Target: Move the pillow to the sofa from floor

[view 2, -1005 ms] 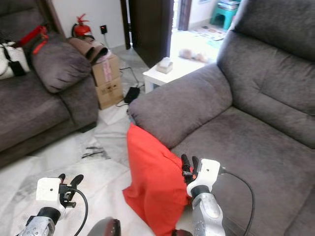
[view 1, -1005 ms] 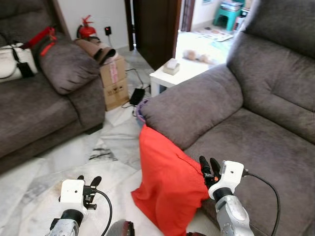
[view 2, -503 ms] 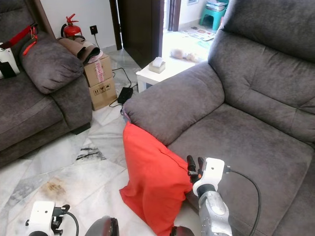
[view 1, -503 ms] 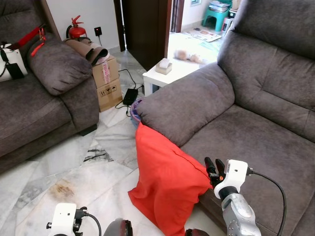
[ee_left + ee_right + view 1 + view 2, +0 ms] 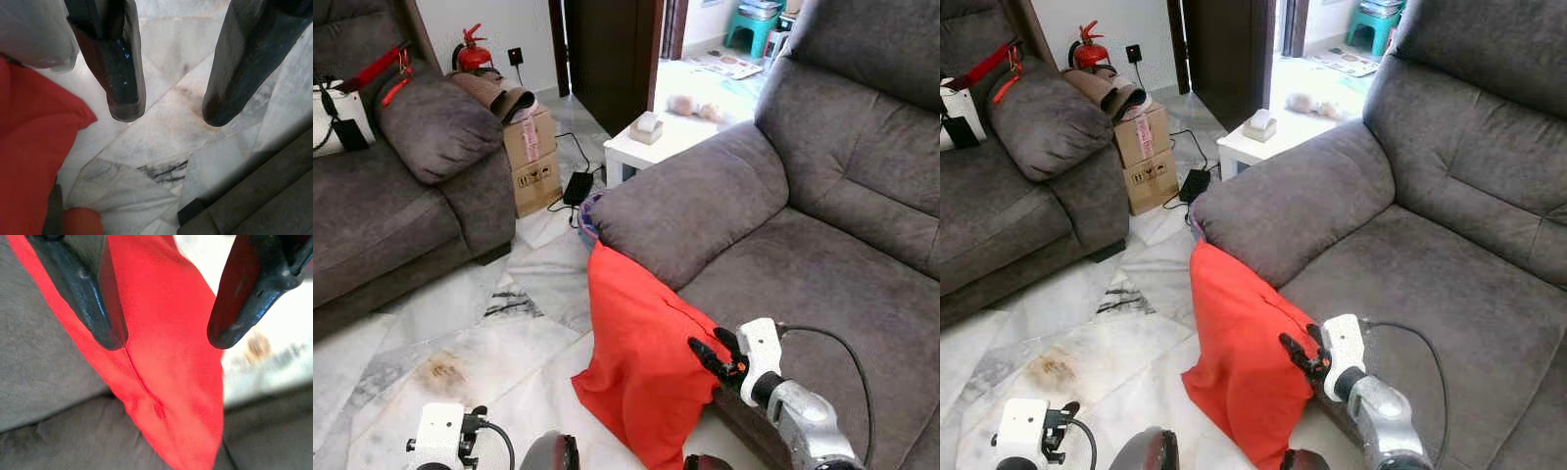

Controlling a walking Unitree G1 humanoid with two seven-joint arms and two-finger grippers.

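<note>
Red pillow (image 5: 641, 367) on floor, leaning against near sofa (image 5: 822, 264) front. Right gripper (image 5: 707, 354) has swung toward pillow edge, fingers spread, nothing held; grasp imminent. Left gripper (image 5: 166, 105) low, open, empty.

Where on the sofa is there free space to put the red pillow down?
The seat cushion of the sofa is bare, bordered by the armrest and the backrest. The armrest top is bare too, but rounded. It is crowded at the seat's front edge, where the red pillow leans and the right hand, open, reaches for it.
</note>
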